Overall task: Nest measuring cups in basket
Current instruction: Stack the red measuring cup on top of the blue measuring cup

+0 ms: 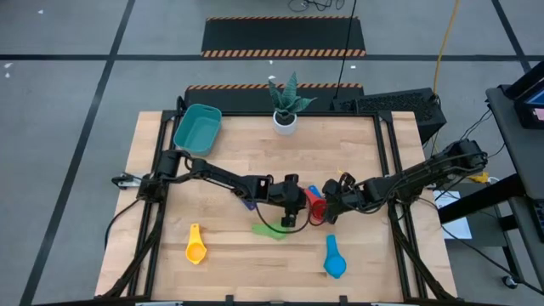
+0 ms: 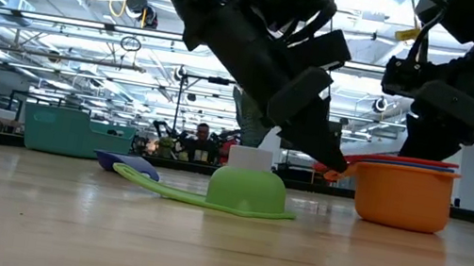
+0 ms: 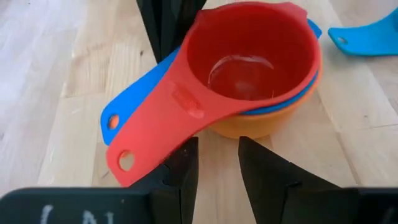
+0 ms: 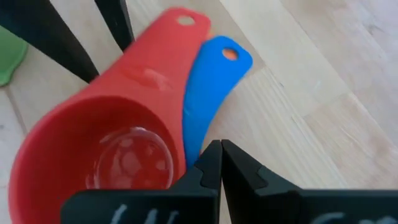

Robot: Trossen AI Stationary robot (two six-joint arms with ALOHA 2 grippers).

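Nested stack w/ red cup (image 3: pixel 249 68) on top sits mid-table toward the near edge, handles pointing at the left claw (image 3: pixel 217 165), narrowly open & nearer them; right claw (image 4: pixel 221 163) pinched closed at the bowl's far side.

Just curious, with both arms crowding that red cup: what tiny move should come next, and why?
Probably the left gripper should edge onto the red cup's handle and close: its jaws stand open beside it, the right gripper sits at the rim, and the basket is far off.
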